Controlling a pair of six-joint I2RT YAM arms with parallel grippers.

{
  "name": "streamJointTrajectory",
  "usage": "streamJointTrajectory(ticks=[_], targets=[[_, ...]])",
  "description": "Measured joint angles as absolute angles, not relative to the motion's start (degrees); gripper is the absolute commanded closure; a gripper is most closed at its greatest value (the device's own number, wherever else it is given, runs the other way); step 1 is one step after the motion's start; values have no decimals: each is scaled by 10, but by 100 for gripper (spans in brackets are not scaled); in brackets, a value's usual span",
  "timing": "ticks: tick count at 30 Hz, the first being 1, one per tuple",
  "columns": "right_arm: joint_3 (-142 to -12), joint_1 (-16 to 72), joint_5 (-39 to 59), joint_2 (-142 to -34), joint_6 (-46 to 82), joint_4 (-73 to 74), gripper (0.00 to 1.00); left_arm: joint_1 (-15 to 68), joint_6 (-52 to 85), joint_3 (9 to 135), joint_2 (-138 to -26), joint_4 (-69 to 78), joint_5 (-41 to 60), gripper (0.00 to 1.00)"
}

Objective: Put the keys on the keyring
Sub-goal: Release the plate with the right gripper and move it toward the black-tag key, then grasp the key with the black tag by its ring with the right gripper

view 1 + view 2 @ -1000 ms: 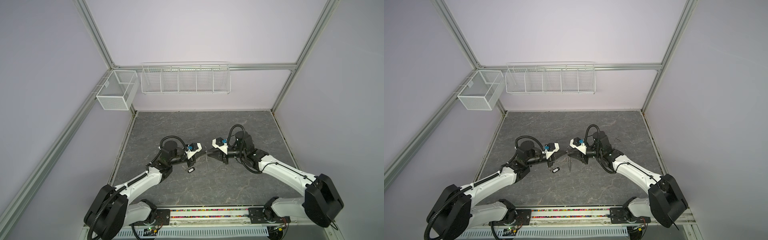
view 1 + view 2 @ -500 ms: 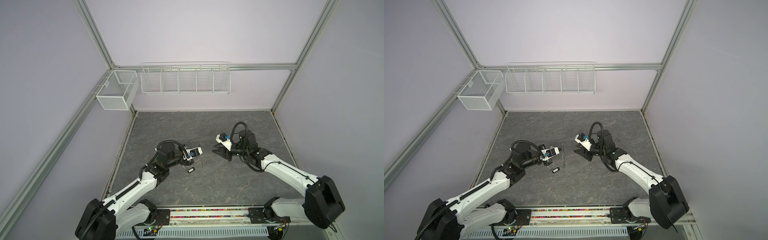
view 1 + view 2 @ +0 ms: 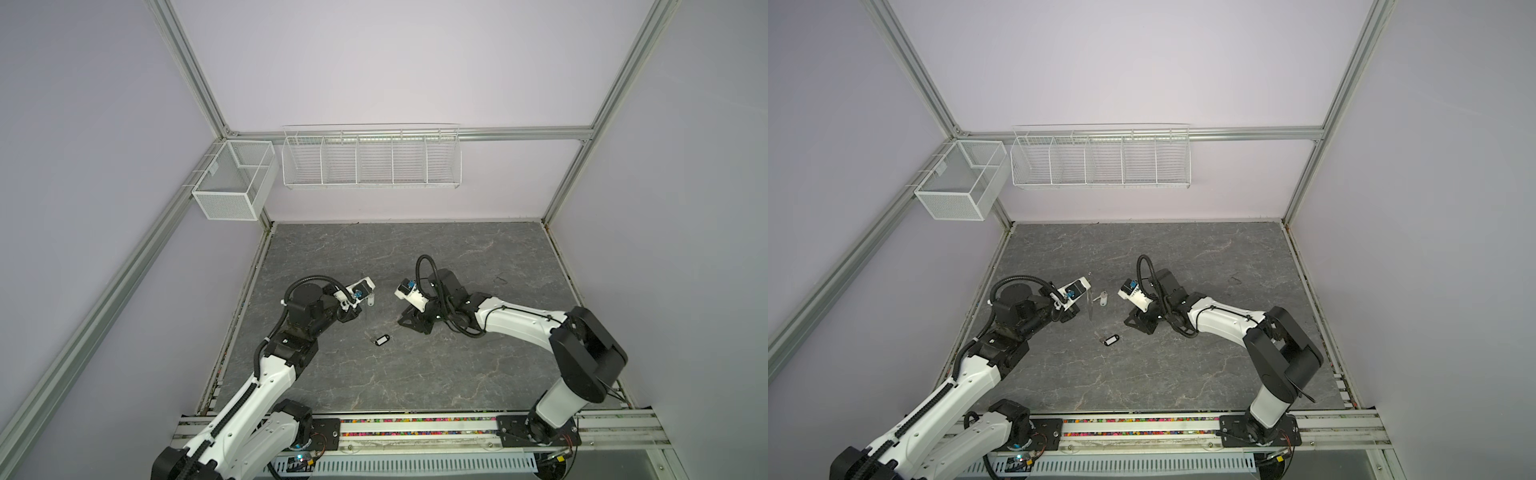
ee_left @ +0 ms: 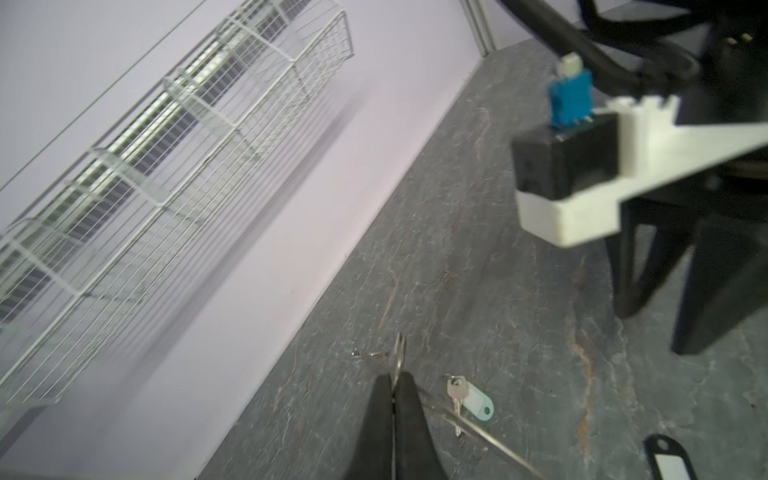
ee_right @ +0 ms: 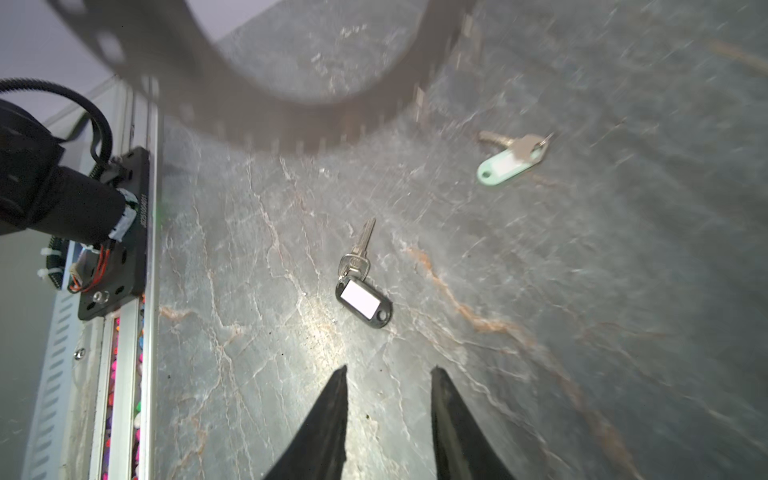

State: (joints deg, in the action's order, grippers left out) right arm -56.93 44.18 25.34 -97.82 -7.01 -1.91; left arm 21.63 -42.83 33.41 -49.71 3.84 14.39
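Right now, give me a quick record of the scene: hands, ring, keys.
left hand: shut on the ring, gripping its edge, ring held off the table
right hand: open, empty, over the table
white-tag key: flat on the table, apart from the ring
black-tag key: flat on the table, just ahead of the right hand
keys on ring: none
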Motion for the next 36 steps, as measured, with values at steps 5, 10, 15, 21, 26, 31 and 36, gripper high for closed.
streamJointTrajectory(ticks=[5, 10, 15, 21, 26, 31, 36], targets=[[-595, 493, 253, -1036, -59, -18, 65, 156, -408, 320, -467, 39, 139, 100], [-621, 538, 246, -1083, -41, -14, 67, 135, -393, 308, -459, 30, 135, 100], [-634, 549, 218, -1112, -18, -10, 70, 134, -379, 304, -451, 27, 137, 100], [-638, 549, 182, -1117, -4, -3, 71, 134, -366, 298, -442, 27, 149, 100], [-638, 549, 170, -1117, 1, 4, 71, 134, -360, 288, -441, 31, 156, 100], [-648, 549, 167, -1124, 4, 6, 72, 134, -356, 281, -441, 31, 163, 100], [-657, 550, 168, -1140, 5, 7, 74, 134, -356, 279, -441, 31, 165, 100]])
